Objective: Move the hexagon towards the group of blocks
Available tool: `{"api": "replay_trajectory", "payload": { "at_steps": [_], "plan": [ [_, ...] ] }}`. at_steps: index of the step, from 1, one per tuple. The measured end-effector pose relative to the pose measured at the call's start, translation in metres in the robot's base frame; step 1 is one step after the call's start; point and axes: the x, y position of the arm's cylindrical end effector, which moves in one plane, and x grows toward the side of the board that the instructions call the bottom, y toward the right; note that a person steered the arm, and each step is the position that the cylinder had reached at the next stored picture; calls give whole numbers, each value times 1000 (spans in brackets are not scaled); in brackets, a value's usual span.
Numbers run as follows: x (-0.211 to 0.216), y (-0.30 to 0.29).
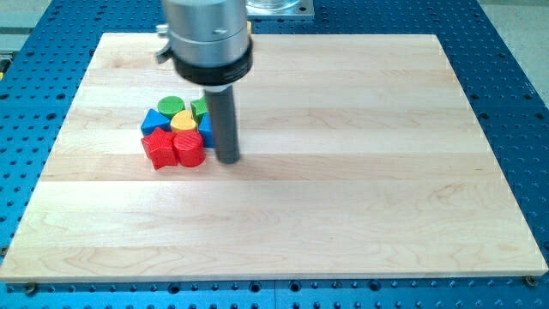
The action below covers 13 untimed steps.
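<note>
In the camera view, my tip (227,160) is resting on the wooden board (343,172), touching the right side of the cluster. The red cylinder (190,148) is sitting beside the red star (159,148), under the yellow heart (184,122); its pointing direction is unclear.

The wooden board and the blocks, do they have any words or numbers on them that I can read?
None: no words, numbers or signs can be read anywhere in this picture.
The wooden board is plain wood.
The coloured blocks, such as the red block, the yellow block and the green block, show no letters.
The dark rod ending in my tip, just to the view's right of the blocks, has no label.
</note>
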Motion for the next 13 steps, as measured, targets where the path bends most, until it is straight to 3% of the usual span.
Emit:
{"api": "replay_trajectory", "payload": {
  "at_steps": [1, 2, 3, 4, 5, 6, 7, 8, 10, 11, 12, 13],
  "plan": [
    [-77, 62],
    [-169, 72],
    [-233, 60],
    [-257, 45],
    [-258, 21],
    [-238, -58],
    [-134, -210],
    [-147, -228],
    [-260, -171],
    [-253, -118],
    [-156, -111],
    [-165, -122]
  ]
}}
